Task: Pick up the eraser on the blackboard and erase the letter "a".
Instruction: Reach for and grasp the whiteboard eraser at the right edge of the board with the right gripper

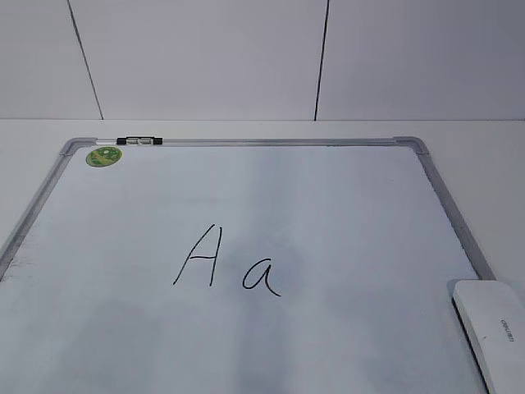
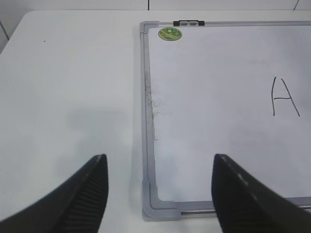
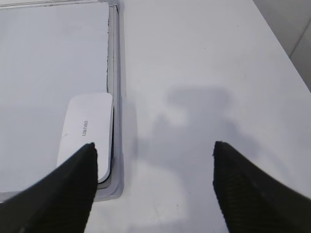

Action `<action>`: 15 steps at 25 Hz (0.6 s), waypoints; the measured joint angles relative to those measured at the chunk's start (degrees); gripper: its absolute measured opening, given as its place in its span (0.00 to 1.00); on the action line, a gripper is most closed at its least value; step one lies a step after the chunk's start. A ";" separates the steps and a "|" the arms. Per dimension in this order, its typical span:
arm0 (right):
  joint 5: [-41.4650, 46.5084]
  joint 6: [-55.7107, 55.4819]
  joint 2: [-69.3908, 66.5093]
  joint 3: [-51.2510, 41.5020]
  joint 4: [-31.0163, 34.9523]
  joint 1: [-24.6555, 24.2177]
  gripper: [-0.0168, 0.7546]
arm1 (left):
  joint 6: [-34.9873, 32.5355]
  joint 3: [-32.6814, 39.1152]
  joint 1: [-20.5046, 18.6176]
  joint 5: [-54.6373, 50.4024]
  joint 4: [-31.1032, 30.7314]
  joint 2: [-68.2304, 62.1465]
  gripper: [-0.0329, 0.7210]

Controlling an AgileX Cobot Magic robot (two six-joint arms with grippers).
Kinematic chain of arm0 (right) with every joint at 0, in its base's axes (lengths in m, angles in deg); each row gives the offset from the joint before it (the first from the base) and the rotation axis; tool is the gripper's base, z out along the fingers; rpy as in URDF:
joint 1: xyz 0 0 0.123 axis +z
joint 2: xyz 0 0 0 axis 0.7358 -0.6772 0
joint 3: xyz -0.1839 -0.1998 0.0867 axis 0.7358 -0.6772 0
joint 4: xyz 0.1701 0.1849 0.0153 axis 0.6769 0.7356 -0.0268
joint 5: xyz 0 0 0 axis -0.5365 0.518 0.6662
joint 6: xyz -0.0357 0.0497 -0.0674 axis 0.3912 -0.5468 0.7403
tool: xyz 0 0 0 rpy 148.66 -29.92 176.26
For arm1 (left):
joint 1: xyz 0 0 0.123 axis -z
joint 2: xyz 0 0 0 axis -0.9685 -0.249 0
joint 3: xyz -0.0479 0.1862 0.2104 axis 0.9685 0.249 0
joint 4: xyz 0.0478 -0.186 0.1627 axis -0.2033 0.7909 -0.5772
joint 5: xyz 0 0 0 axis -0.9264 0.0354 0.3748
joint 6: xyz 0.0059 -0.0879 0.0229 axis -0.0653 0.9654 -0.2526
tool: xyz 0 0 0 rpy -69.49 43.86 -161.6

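The eraser (image 3: 86,133) lies at the near right corner of the blackboard (image 1: 447,197), its right long edge against or slightly over the frame; which of the two cannot be settled. Its long axis runs roughly 12 to 6 o'clock in the right wrist view, parallel to that frame rail. No gripper touches it.

The right gripper (image 3: 153,187) hangs above the bare table just beside the board, jaws spread wide and holding nothing. The eraser sits at about 10 o'clock from the midpoint between its fingers, with the left finger overlapping the eraser's near end in the picture; contact there is not evident. The jaw opening runs 9 to 3 o'clock, across the eraser's short width, so in my judgement a shift toward 9 o'clock, not a turn, is what the pickup needs.

The left gripper (image 2: 160,194) is likewise spread and empty, over the board's near left corner, well apart from the eraser. The right arm is clearly the nearer.

The letter "a" (image 1: 261,276) stands intact near mid-board, just right of the capital "A" (image 1: 199,256), at roughly 10 o'clock from the eraser in the exterior view.

Only the exterior view shows letter and eraser together, and no gripper. Only the right wrist view shows finger-to-eraser offset. The left wrist view shows the capital and a green sticker (image 2: 170,33), but neither "a" nor eraser.
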 joint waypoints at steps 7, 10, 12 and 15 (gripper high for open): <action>0.00 0.00 0.00 0.00 0.00 0.00 0.79 | 0.00 0.00 0.00 0.00 0.00 0.00 0.70; 0.00 0.00 0.00 0.00 0.00 0.00 0.79 | 0.00 0.00 0.00 0.00 0.00 0.00 0.70; 0.00 0.00 0.00 0.00 0.00 0.00 0.79 | 0.00 0.00 0.00 0.00 0.00 0.00 0.70; 0.00 0.00 0.00 0.00 -0.13 0.00 0.79 | 0.00 0.00 0.00 0.00 0.00 0.00 0.70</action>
